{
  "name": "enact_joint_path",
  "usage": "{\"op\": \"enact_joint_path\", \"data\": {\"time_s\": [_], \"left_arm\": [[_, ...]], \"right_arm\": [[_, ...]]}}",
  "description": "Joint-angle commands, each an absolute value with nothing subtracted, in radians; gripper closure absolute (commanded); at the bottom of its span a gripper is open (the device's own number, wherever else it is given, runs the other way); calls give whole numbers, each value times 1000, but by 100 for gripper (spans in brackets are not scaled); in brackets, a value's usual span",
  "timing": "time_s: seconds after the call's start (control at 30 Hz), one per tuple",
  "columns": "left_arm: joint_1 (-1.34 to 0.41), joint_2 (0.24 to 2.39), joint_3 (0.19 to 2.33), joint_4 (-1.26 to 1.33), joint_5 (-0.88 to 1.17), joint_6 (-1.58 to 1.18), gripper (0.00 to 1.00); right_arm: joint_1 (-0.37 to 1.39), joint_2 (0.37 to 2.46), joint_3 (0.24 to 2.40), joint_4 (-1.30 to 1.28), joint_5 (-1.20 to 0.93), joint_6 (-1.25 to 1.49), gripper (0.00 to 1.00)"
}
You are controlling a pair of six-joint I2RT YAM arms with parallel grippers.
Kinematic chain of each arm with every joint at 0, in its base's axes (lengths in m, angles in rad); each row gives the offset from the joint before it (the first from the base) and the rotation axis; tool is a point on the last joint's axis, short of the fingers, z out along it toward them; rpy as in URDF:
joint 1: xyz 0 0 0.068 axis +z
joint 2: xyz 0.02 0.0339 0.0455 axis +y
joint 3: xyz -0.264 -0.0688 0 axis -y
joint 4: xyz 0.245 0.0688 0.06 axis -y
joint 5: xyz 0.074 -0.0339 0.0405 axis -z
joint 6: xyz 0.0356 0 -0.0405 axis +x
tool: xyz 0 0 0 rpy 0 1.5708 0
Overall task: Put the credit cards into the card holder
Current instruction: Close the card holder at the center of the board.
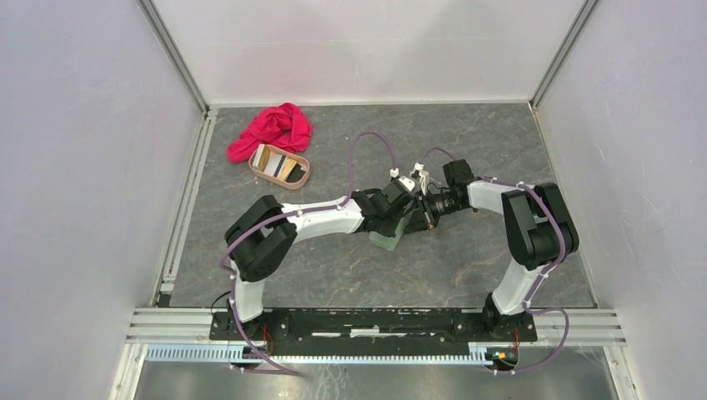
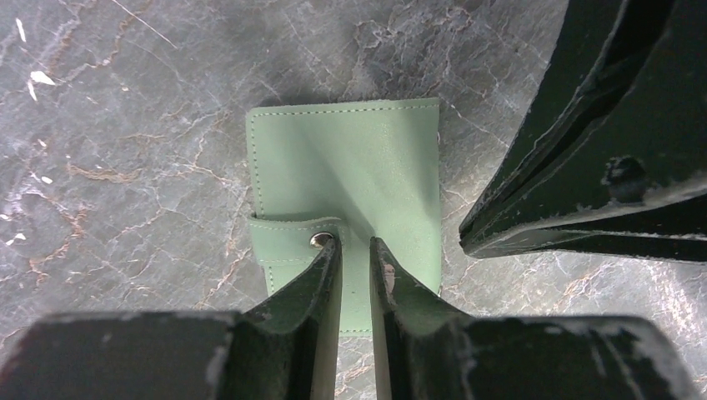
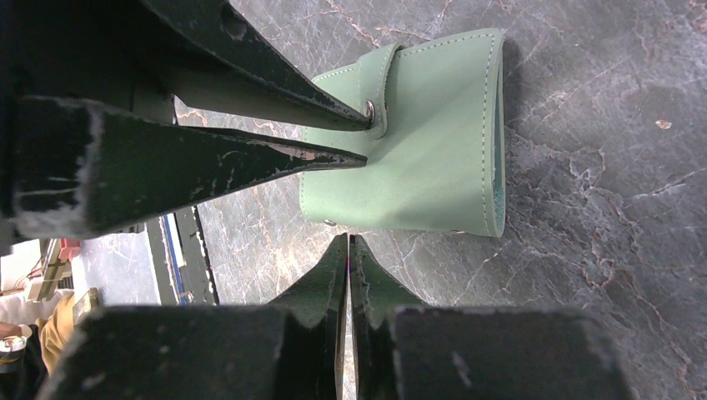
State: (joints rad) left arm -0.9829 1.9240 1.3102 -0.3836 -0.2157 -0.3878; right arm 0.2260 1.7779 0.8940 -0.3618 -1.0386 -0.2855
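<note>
Left gripper (image 2: 354, 243), fingers narrowly parted, noses at the snap strap (image 2: 288, 237) of the closed card holder (image 2: 346, 167) while right gripper (image 3: 348, 242), pressed together, hangs just beside it.

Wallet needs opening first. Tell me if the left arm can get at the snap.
Probably yes: the left fingers are at the snap, nothing between; right fingers sit aside.

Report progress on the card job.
Done: nothing; credit cards sit in the tray. In hand: left gripper, jaws slightly apart, at the snap of the closed card holder; right gripper shut beside it, empty. Left: unsnap, open, load every card.
</note>
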Motion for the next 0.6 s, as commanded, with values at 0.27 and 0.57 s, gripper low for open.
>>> {"op": "enact_joint_path", "data": {"time_s": [0.27,0.57], "left_arm": [[-908,1912,1204,-265,-102,-442,76],[-744,1930,1084,-74,254,-577,77]], "right_arm": [[222,1780,923,-363,-1060,-302,93],[221,1778,923,-364,-1061,-304,93]]}}
